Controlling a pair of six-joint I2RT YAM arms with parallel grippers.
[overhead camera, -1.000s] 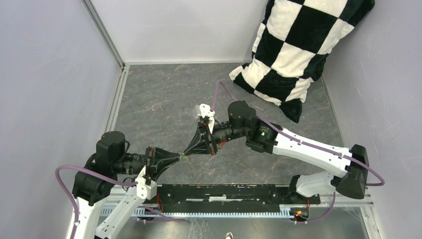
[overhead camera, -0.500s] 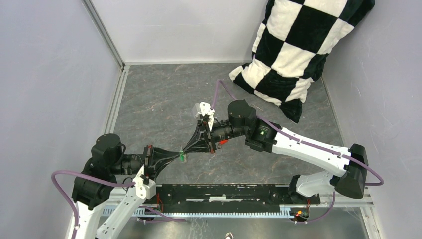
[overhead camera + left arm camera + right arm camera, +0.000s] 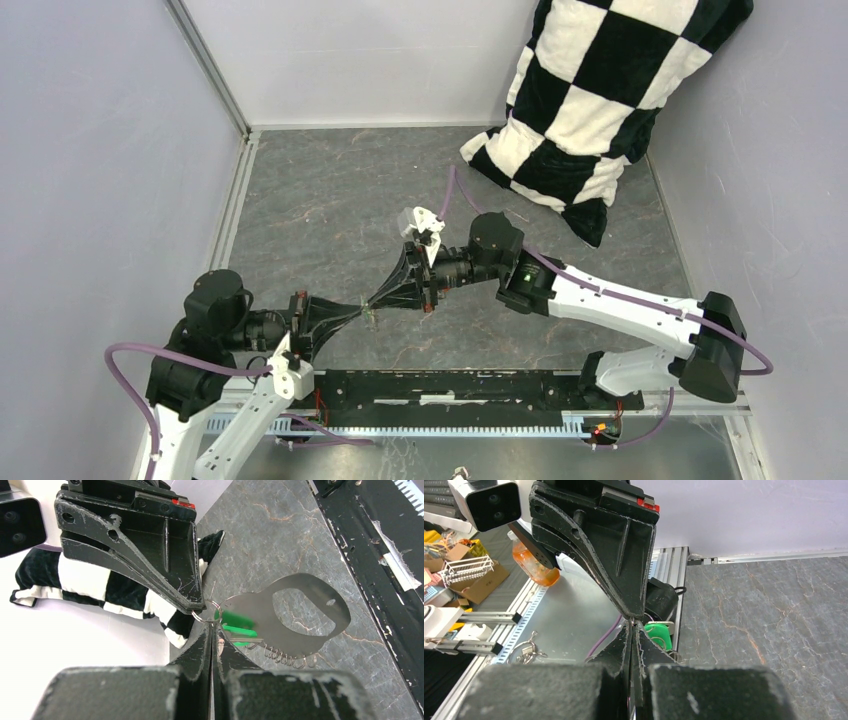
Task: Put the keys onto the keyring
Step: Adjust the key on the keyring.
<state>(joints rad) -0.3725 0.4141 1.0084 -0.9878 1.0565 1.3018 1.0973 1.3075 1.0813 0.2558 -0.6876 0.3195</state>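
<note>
Grey marbled table, both arms reaching in from the near edge and meeting tip to tip just left of centre.

Left gripper – jaws pressed together with no gap showing. It points right and slightly far. Cannot tell from any view what, if anything, is pinched between its tips.

Green key – plastic head blurred, in the air just right of the left tips. It hangs partly behind the keyring and is clear of the table.

Keyring – a flat grey metal piece with a large cut-out, hanging above the table beside the two tips. A short chain runs along its lower edge. Its small wire ring sits right at the tip of the right gripper.

Right gripper – jaws closed flat against each other and pointing left and near. The wire ring is caught at the tip, so the keyring hangs from it. Its tip touches, or nearly touches, the left one.

Chequered black-and-white pillow – at the far right corner, well apart from the grippers.
</note>
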